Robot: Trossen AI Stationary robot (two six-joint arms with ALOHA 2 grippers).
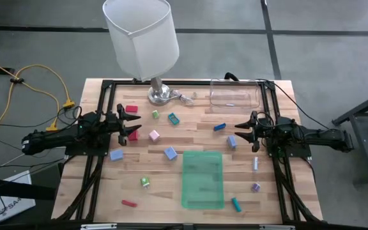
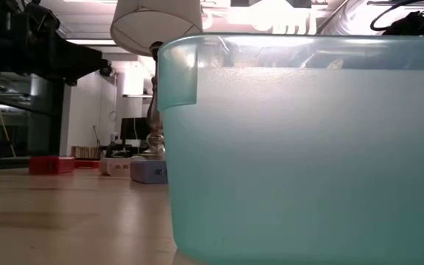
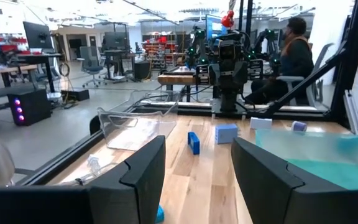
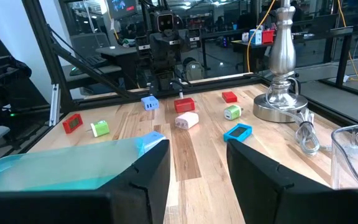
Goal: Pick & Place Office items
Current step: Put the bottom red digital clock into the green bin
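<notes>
Small office items lie scattered on the wooden table: a red block (image 1: 131, 109), a teal piece (image 1: 173, 118), a pink block (image 1: 154, 135), a blue piece (image 1: 219, 126), a white stick (image 1: 255, 163), a red stick (image 1: 129, 204) and others. My left gripper (image 1: 135, 126) hovers at the table's left, open, pointing level toward the right (image 3: 197, 168); another red block (image 1: 133, 135) lies just by it. My right gripper (image 1: 240, 128) hovers at the right, open, pointing level toward the left (image 4: 197, 165). Nothing is between either pair of fingers.
A flat green translucent tray (image 1: 203, 179) lies at the near centre; its wall (image 2: 308, 147) fills the low view. A clear container (image 1: 235, 96) stands at the far right. A lamp (image 1: 142, 38) with a metal base (image 1: 160, 94) stands at the far centre. A person sits beyond the table (image 3: 294, 53).
</notes>
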